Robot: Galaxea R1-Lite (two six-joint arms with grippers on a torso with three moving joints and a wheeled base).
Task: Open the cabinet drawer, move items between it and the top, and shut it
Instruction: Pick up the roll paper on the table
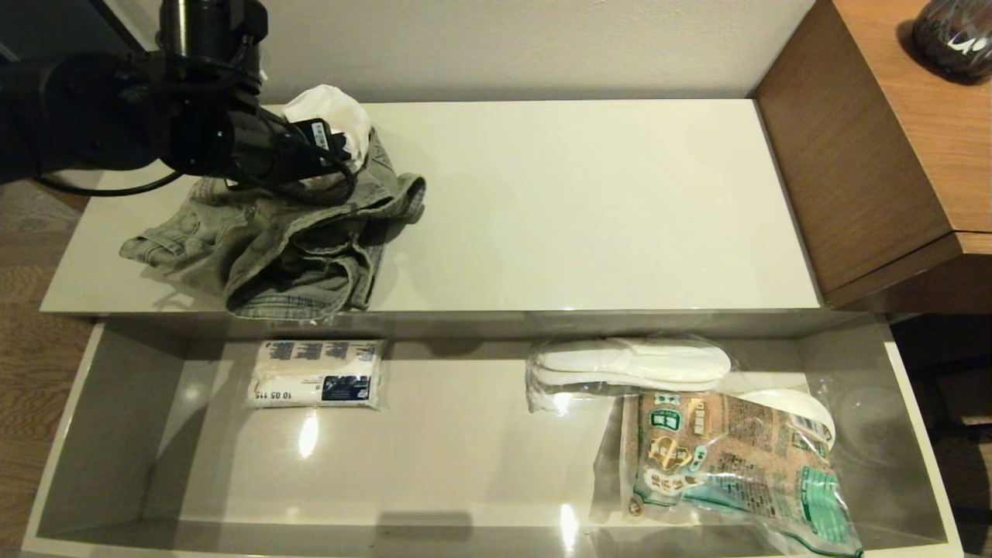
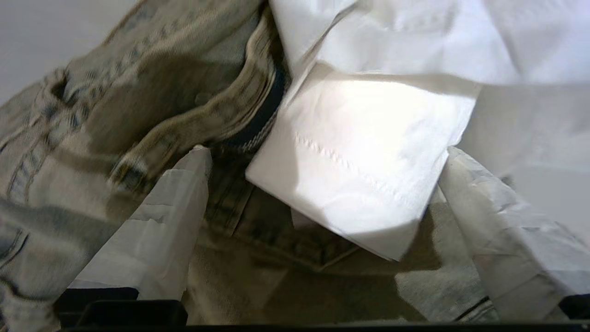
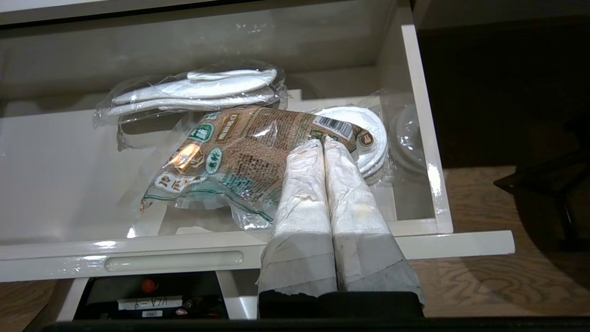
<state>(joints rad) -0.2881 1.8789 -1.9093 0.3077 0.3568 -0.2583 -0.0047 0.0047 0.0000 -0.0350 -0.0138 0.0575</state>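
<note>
The grey-green denim garment (image 1: 294,240) lies crumpled at the left of the cream-white top (image 1: 589,209). The white paper roll (image 1: 329,112) rests at its far edge, partly hidden by my left arm (image 1: 232,139). In the left wrist view my left gripper (image 2: 327,154) is open just above the denim (image 2: 138,92), and the roll's loose sheet (image 2: 359,157) lies between its fingers (image 2: 184,193). The drawer (image 1: 465,457) stands pulled fully out. My right gripper (image 3: 322,142) is shut and empty, above the drawer's front edge (image 3: 184,260) near its right end.
In the drawer lie a white wrapped pack with blue print (image 1: 316,373) at the left, white slippers in a clear bag (image 1: 632,364), and a green-and-brown printed packet (image 1: 736,465) at the right. A brown wood-grain desk (image 1: 891,139) abuts the top's right end.
</note>
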